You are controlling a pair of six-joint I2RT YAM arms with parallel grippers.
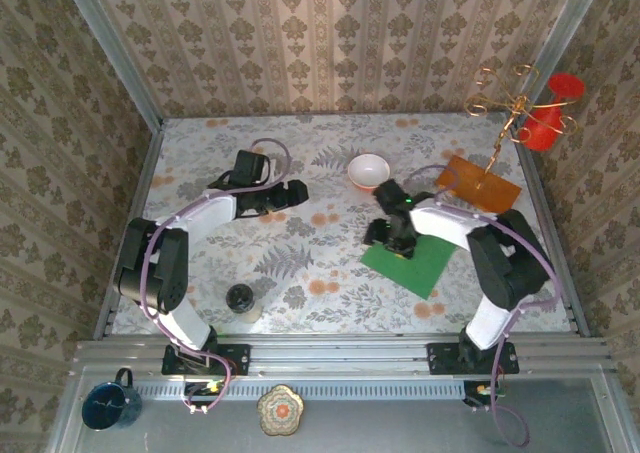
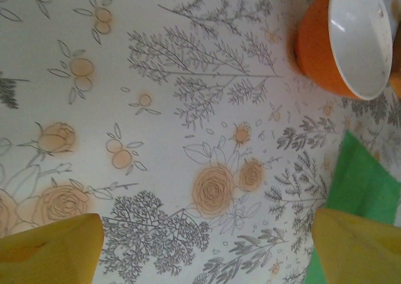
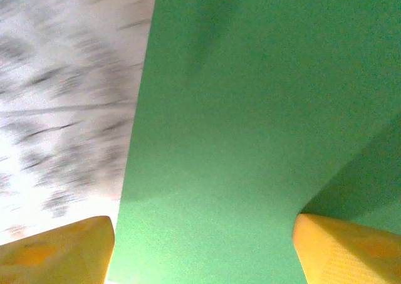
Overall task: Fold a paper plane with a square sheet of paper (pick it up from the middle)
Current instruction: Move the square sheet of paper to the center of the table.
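Green square paper sheet [image 1: 418, 265] sits on the floral table [image 1: 300, 263], front right, just nearer than the orange bowl with white inside [image 1: 368, 171]. Right gripper [image 3: 200, 224] is low over its far-left edge, fingers spread, nothing pinched. Left gripper [image 2: 207, 221] hangs open above bare table, left of the bowl.

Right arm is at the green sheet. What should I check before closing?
1. Right end effector open: ok.
2. Paper beneath it: ok.
3. Centred on the sheet's middle: not ok; one finger sits off its edge.
4. Sheet lying flat: cannot tell.
5. Left end effector open, apart from paper: ok.
6. Bowl clear of sheet: ok.
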